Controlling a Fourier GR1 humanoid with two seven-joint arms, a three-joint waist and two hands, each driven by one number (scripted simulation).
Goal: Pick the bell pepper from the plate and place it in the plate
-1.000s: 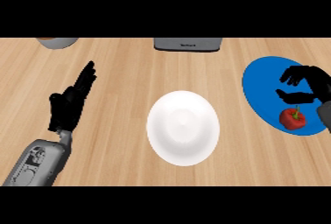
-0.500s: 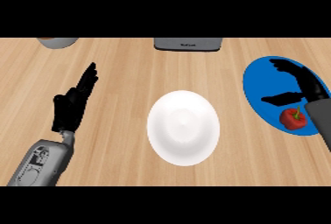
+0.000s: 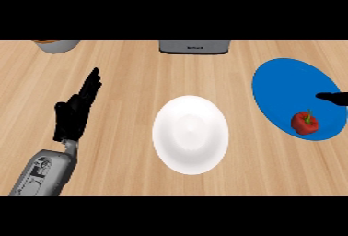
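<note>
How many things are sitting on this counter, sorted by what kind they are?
Plates: 2, a white plate and a blue plate
Bell peppers: 1, a red bell pepper on the blue plate
Grey appliance at the far edge: 1
Round container at the far left corner: 1
Total: 5

Red bell pepper (image 3: 304, 123) w/ green stem, blue plate (image 3: 285, 87), white plate (image 3: 190, 134), light wood-grain counter (image 3: 129, 69).
</note>
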